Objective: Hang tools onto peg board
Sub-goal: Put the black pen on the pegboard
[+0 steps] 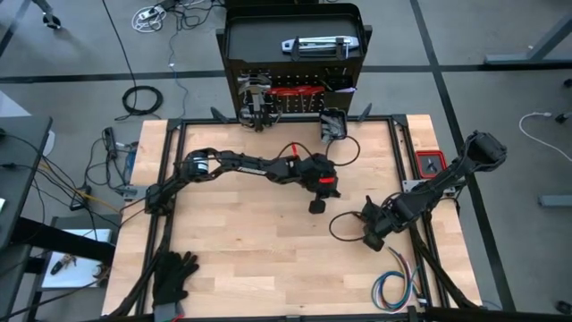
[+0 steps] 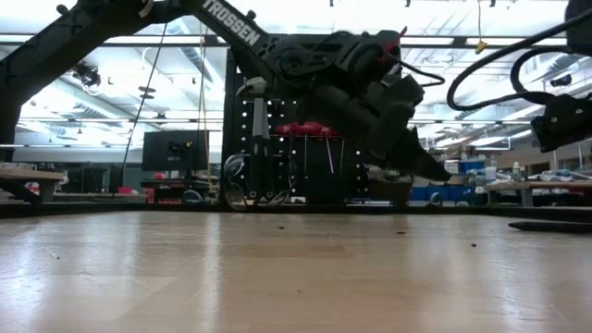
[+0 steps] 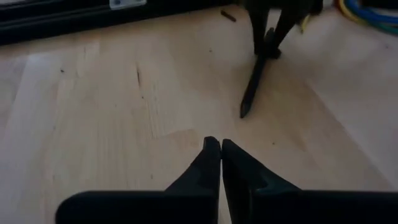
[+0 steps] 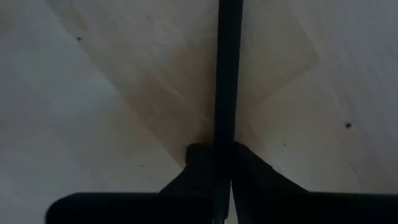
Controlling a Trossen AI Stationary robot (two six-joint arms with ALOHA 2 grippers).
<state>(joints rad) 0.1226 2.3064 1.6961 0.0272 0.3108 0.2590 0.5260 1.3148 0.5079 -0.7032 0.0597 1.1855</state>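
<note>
Thin black tool [image 4: 227, 74]: a slim, straight, dark shaft. Which tool of the set it is cannot be told, since only the shaft shows and no head is in view. It is over the right-centre of the table [image 1: 250, 259], well apart from the peg board [image 1: 295, 98], which stands at the far edge.

Grip: the right gripper [image 4: 214, 155] is clamped on the shaft, one finger on each side. The shaft runs straight out ahead of the wrist. In the left wrist view it slants down to the wood; whether the free tip touches the surface cannot be told.

Handling, as a judgement:
- Stiff, with no bend along the shaft.
- Probably metal or hard plastic, so smooth and liable to slide or swivel between narrow fingers.
- If a heavy head sits on the unseen end, the tool will try to pivot in the grip once lifted.
- Better hold: close to the heavy end, or square across the shaft, leaving the hanging end free for a hook.
- Not fragile, so a firm squeeze is acceptable.

Left gripper [image 3: 221, 146]: fingers pressed together with nothing between them, poised above the table centre and facing the held tool.

Peg board: red-handled tools [image 1: 295, 89] already hang on its front, and a silver tool [image 1: 313, 43] lies on its top shelf.

Elsewhere: black gloves [image 1: 174, 273] at the near left corner, a coloured wire bundle [image 1: 398, 286] at the near right.
</note>
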